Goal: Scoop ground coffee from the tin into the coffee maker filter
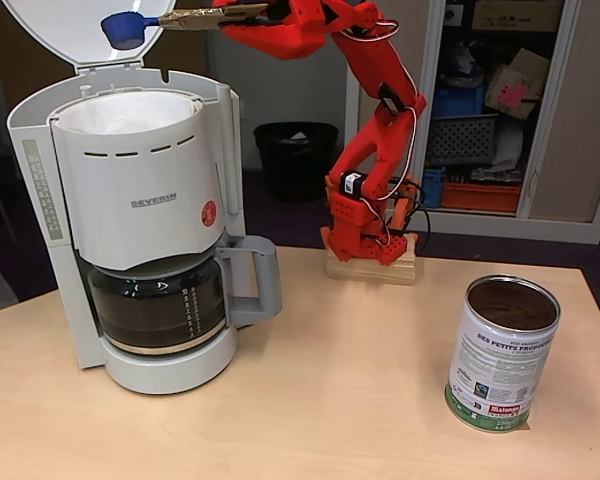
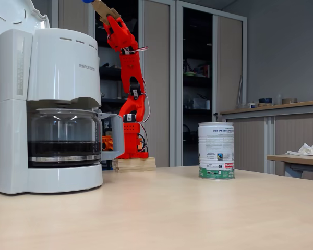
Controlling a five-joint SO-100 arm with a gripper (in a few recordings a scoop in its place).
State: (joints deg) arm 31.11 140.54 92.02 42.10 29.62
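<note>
I am holding the blue plastic measuring scoop high above the white paper coffee maker filter, its handle clamped in the red arm's gripper. I am judging that centring the bowl over the basket before tipping avoids spillage. The tall white-and-green metal tin is standing well apart at the table's right, with dark ground coffee filling it near the rim.
</note>
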